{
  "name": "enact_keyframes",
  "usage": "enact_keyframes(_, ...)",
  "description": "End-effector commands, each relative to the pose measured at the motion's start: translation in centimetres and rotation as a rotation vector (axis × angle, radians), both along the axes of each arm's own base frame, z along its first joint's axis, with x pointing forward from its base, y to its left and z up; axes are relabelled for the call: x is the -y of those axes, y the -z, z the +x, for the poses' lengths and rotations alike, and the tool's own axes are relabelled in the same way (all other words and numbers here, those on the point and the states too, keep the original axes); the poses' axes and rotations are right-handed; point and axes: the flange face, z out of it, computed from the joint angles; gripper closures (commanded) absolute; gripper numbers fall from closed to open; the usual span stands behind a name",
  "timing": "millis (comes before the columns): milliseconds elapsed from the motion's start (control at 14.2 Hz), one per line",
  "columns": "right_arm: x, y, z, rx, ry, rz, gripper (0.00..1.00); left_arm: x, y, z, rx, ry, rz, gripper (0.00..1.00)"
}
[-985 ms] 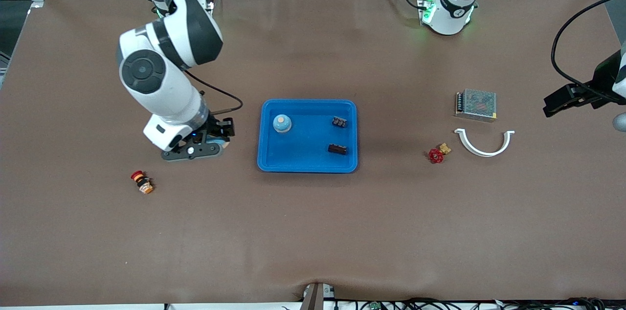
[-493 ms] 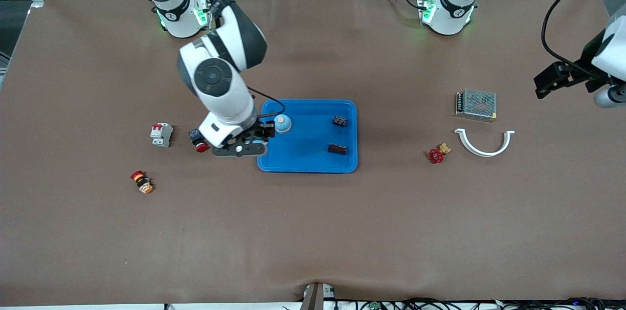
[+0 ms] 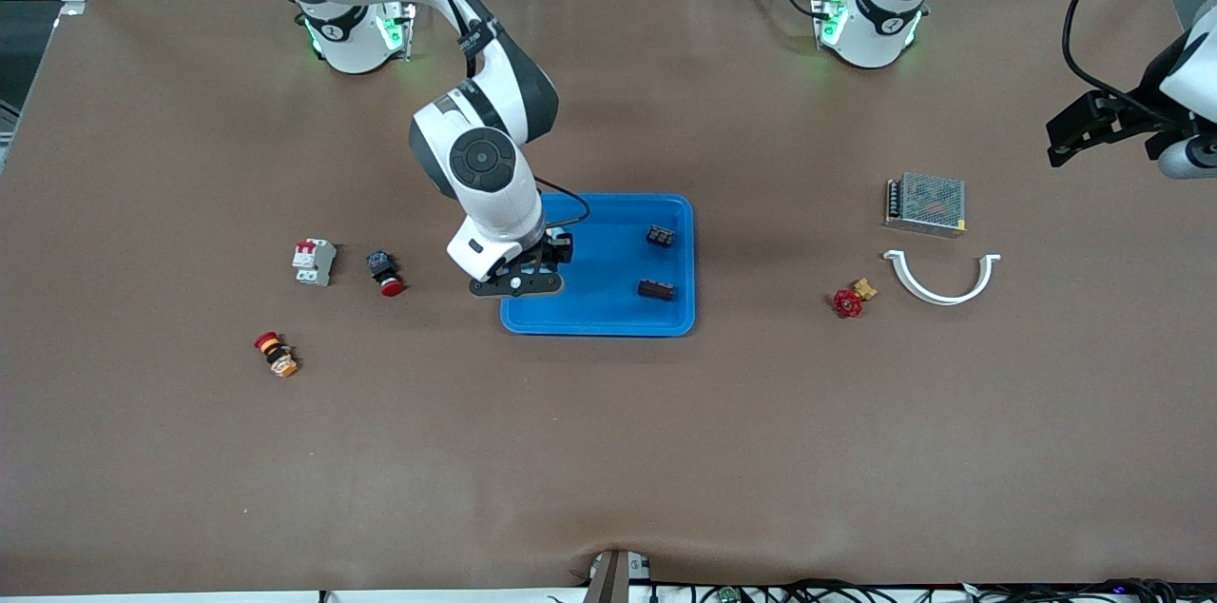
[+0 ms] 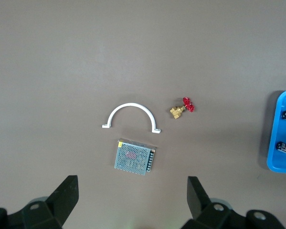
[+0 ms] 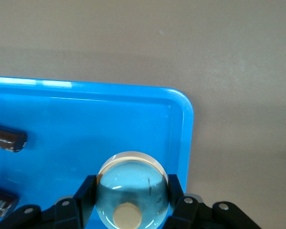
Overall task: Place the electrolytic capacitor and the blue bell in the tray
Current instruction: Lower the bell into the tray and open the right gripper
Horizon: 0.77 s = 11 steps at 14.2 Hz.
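Front view: two capacitors (image 3: 661, 236) in tray (image 3: 608, 322).

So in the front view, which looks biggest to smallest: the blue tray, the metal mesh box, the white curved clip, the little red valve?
1. Tray, by far the biggest.
2. Mesh box and white clip: too alike to rank. The clip spans wider, but it is only a thin arc.
3. Red valve, the smallest.

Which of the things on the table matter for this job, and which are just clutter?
Job: blue bell, gripped by the right gripper over the tray; two dark parts in the tray, likely capacitors.
Lying about: circuit breaker, black-and-red push button, red-and-orange button, red valve, white clamp, mesh power supply; left gripper waits open above the left arm's table end.
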Motion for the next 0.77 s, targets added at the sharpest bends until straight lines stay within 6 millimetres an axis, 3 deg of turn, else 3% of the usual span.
enact_keyframes(0,-1.1,0.9,-0.8,0.007,0.024,0.007,0.59,0.1,-0.1,-1.4,0.0,0.02,-0.009,0.0)
enact_keyframes(211,-2.5,2.9,-1.8,0.003,0.016,-0.001,0.59,0.0,0.1,-1.4,-0.004,0.018,-0.007,0.0)
enact_keyframes(704,-1.8,5.7,-0.9,0.022,0.029,-0.007,0.59,0.3,0.1,-2.2,-0.006,0.023,-0.003,0.0)
